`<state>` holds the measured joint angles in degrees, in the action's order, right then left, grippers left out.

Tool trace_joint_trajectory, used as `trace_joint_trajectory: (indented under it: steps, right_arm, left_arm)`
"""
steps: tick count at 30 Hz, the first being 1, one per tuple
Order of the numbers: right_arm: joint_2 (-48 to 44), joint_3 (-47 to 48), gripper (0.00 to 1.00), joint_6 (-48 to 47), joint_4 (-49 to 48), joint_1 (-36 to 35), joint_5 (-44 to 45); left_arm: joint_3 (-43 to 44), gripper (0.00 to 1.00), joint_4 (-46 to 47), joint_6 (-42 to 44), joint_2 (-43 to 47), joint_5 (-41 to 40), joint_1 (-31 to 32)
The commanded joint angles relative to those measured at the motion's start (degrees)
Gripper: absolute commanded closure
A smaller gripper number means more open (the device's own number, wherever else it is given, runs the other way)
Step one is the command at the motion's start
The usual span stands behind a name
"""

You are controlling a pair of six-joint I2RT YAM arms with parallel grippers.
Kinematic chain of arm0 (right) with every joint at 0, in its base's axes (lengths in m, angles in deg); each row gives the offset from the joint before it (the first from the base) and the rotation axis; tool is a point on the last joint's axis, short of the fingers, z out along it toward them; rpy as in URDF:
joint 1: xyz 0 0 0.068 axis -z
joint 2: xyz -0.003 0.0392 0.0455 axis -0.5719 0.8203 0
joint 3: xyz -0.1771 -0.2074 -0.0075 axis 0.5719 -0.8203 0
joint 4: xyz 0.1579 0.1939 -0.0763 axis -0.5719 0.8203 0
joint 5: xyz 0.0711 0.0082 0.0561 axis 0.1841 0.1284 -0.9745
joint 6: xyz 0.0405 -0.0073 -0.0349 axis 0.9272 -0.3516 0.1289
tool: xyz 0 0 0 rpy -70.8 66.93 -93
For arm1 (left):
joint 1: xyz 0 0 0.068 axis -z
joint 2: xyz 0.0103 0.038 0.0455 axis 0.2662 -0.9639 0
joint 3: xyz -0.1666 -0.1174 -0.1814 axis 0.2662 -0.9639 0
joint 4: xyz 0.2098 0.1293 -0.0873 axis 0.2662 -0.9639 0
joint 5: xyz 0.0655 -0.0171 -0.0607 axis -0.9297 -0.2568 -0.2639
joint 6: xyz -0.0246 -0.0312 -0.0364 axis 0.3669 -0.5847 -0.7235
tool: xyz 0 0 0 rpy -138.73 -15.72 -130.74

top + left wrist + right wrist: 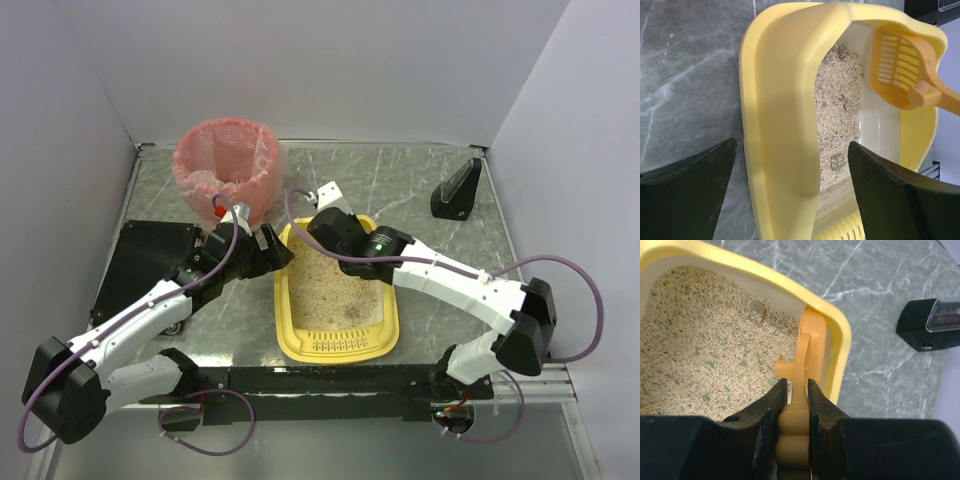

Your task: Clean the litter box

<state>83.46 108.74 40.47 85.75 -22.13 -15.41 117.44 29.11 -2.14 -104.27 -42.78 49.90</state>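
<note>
Left of the litter box a black mat lies on the grey marbled tabletop. Beyond the box's far left corner stands the pink-lined round basket.

My left pincer is at the box's left long wall, near its far end. It is released, jaws spread wide. In its wrist view one finger hangs outside the wall over the tabletop and the other over the litter, with the yellow rim between them and a gap on each side.

The litter box sits in the middle of the tabletop, its slotted lip toward my bases, with beige litter spread across its floor.

My right pincer is clenched on the ribbed handle of the small orange slotted scoop. The scoop's head is inside the box at the far right corner, close to the wall.

Well to the right of the box, a black stand with a clear panel sits on the tabletop.
</note>
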Motion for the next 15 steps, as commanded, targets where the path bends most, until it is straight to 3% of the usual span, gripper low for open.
trace_joint_trajectory:
  steps: [1, 6, 15]
  right_arm:
    - [1.8, -0.7, 1.00, -5.1, -3.5, -0.4, 1.2]
    - [1.5, -3.3, 1.00, -10.5, -8.4, -0.1, 1.3]
    - [4.0, -5.6, 1.00, -15.4, -14.4, 1.0, -7.3]
  left_arm:
    - [1.5, 0.03, 1.2, 0.3, 0.1, -0.5, 0.3]
    - [1.9, 0.03, 0.6, 0.2, -0.6, -0.9, 0.3]
    - [2.2, 0.03, 0.8, -0.2, -2.4, -1.0, 0.3]
